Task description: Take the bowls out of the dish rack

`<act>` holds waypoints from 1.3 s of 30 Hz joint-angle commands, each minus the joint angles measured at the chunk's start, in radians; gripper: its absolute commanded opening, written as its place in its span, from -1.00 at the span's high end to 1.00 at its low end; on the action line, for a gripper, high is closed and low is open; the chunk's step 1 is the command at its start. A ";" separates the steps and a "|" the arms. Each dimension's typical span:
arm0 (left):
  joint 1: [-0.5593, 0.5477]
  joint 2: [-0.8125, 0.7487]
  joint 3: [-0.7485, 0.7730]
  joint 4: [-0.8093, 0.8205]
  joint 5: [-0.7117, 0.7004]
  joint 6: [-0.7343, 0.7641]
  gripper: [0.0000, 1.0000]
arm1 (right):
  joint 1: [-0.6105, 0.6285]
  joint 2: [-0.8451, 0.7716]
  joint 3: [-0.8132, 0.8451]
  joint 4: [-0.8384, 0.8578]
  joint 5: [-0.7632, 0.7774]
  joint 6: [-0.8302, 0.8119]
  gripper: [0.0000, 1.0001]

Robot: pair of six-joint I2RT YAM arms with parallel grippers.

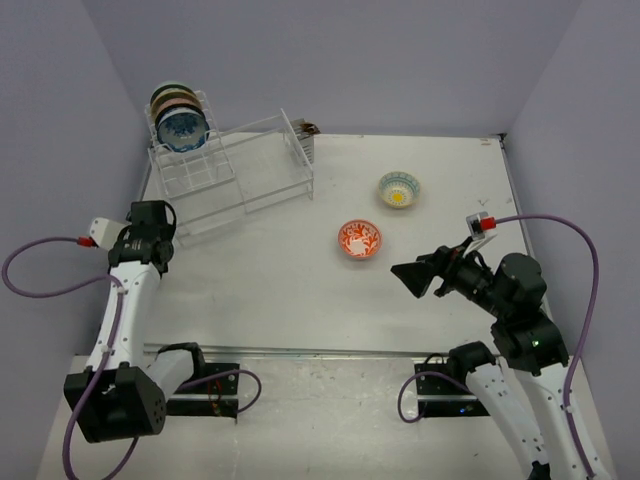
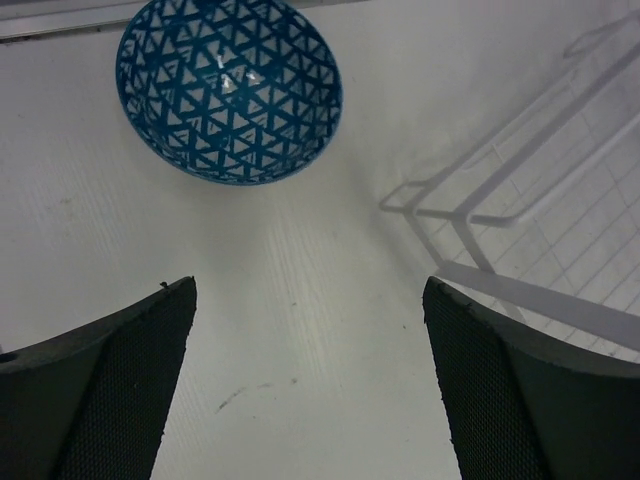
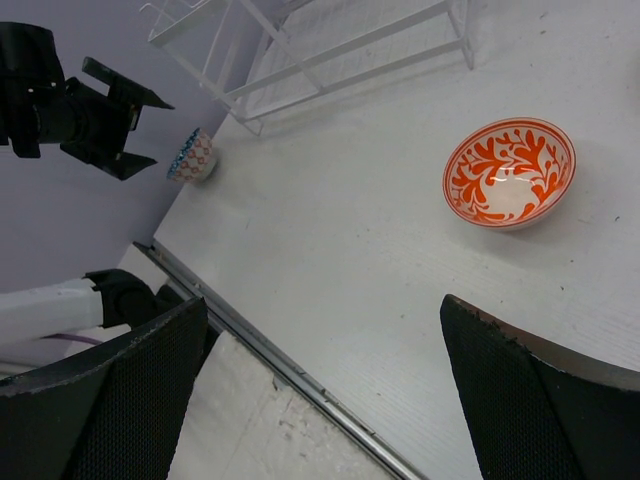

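While the left claw (image 2: 308,295) and right claw (image 3: 322,305) gape wide, a teal bowl (image 2: 229,88) sits on the table (image 2: 80,240).

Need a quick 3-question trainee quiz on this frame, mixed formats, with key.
1. True or false: the orange-red bowl sits in the dish rack.
2. Which bowl shows just ahead of the left gripper in its wrist view? A) blue triangle-pattern bowl B) yellow flower bowl C) orange-red bowl
3. How many bowls rest on the table, outside the rack?

Key
1. False: it stands on the table, clear of the rack.
2. A; the jaws are open and empty.
3. Three: orange-red, yellow flower and blue triangle-pattern.
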 commanded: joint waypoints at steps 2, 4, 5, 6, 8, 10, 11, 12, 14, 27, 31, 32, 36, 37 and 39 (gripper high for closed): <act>0.061 0.034 -0.080 0.077 -0.003 -0.049 -0.87 | 0.002 -0.003 0.019 0.002 -0.032 -0.020 -0.98; 0.079 0.040 -0.114 0.071 -0.009 -0.074 -0.85 | 0.004 -0.002 0.015 0.008 -0.038 -0.020 -0.98; 0.090 0.034 -0.131 0.080 -0.003 -0.077 -0.83 | 0.004 0.001 0.015 0.008 -0.040 -0.018 -0.98; 0.117 0.026 -0.151 0.109 0.002 -0.077 -0.79 | 0.002 0.003 0.015 0.008 -0.041 -0.018 -0.98; 0.160 0.014 -0.189 0.144 0.040 -0.060 -0.75 | 0.004 0.009 0.016 0.008 -0.044 -0.020 -0.98; 0.216 0.017 -0.200 0.167 0.066 -0.041 -0.74 | 0.004 0.011 0.018 0.007 -0.051 -0.024 -0.98; 0.231 0.022 -0.197 0.175 0.077 -0.028 -0.73 | 0.004 0.012 0.016 0.005 -0.051 -0.027 -0.98; 0.254 0.028 -0.192 0.173 0.077 -0.023 -0.74 | 0.004 0.014 0.016 0.004 -0.049 -0.029 -0.98; 0.273 0.036 -0.189 0.179 0.083 -0.017 -0.73 | 0.004 0.015 0.018 0.004 -0.048 -0.033 -0.98; 0.379 0.149 -0.244 0.272 0.182 -0.027 -0.60 | 0.004 0.038 0.033 0.008 -0.066 -0.035 -0.98; 0.379 0.206 -0.252 0.302 0.221 -0.043 -0.25 | 0.004 0.041 0.035 0.011 -0.074 -0.033 -0.98; 0.379 0.213 -0.255 0.305 0.223 -0.047 -0.22 | 0.002 0.041 0.033 0.013 -0.072 -0.032 -0.98; 0.379 0.217 -0.289 0.325 0.214 -0.058 0.07 | 0.004 0.044 0.031 0.019 -0.077 -0.030 -0.98; 0.379 0.215 -0.299 0.328 0.206 -0.061 0.19 | 0.002 0.044 0.030 0.019 -0.078 -0.030 -0.98; 0.379 0.215 -0.312 0.333 0.200 -0.066 0.30 | 0.002 0.043 0.028 0.020 -0.077 -0.032 -0.98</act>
